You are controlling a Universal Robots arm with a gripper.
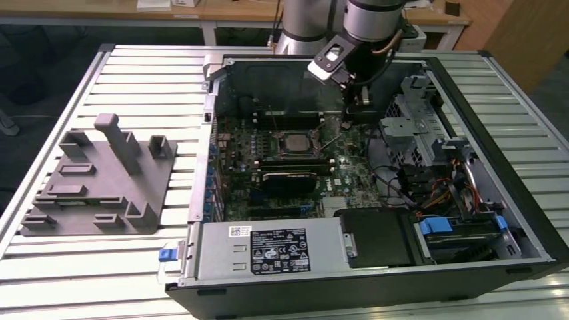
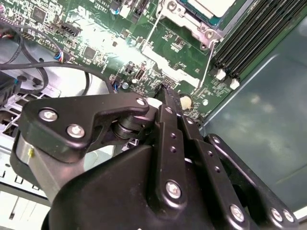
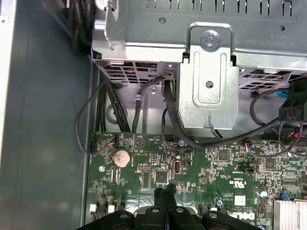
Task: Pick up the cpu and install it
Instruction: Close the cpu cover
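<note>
One slatted metal table [image 1: 133,73], open computer case [image 1: 526,220], end effector [image 3: 165,193] jaws together over motherboard [image 3: 206,167]

- A robotics lab or workshop.
- A slatted aluminium work table [image 1: 142,80] carries an opened computer case [image 1: 356,297] and a grey fixture tray [image 1: 80,193].
- A robot arm [image 1: 369,20] reaches into the case.
- Wooden benches [image 1: 231,10] stand behind.

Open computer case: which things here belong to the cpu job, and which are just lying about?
Part of the job:
- cpu, seated on the motherboard
- gripper, shut, close over that board

Just lying about:
- grey tray with posts, on the slatted table
- black module
- power supply
- drive cage
</note>
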